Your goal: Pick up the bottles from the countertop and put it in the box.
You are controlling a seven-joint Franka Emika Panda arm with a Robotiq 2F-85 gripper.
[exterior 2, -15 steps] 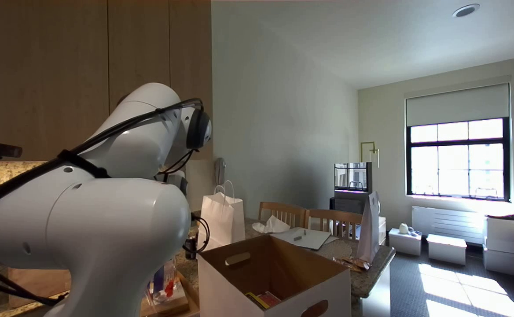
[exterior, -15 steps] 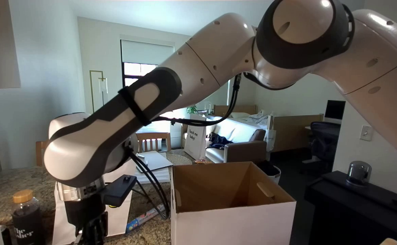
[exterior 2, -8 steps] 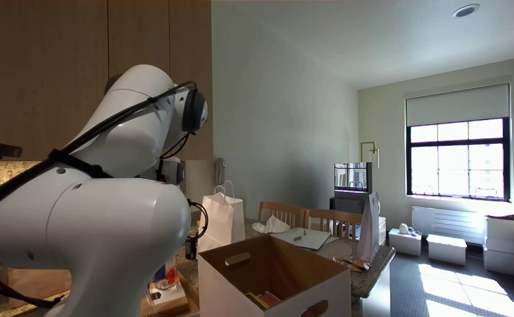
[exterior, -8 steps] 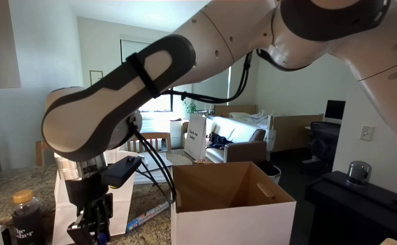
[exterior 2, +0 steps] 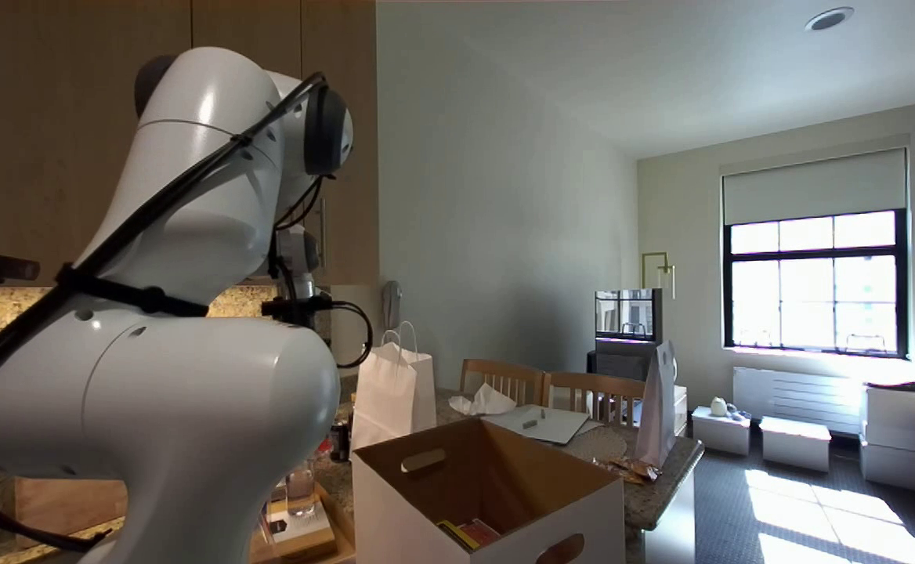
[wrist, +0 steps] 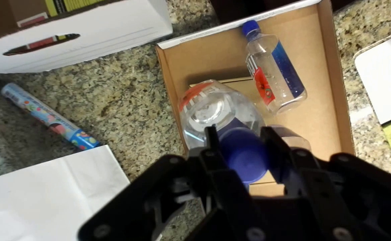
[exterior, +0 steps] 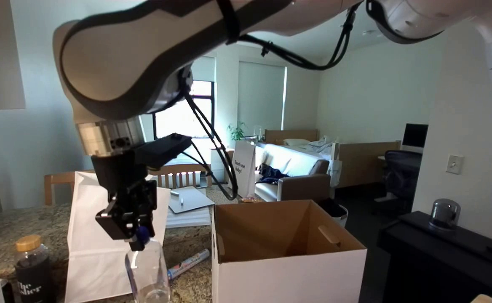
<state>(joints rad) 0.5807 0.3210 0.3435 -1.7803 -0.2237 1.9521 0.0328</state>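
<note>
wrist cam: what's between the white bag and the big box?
In the wrist view, a blue patterned tube lies slantwise on the speckled countertop between the white bag and the big box.

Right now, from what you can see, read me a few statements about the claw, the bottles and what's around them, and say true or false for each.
1. The black claw grips a clear plastic bottle by its blue cap. True.
2. The slim, blue, patterned tube stands on end. False: it lies on the brown speckled stone countertop.
3. Something red and yellow lies inside the large, white-sided cardboard box. True.
4. A second clear, blue-capped plastic bottle is in the shallow brown cardboard tray. True.
5. The gripped bottle is inside the white-sided box. False: it is outside.
6. In an exterior view, the dark bottle with white lettering has a blue lid. False: its lid is orange.
</note>
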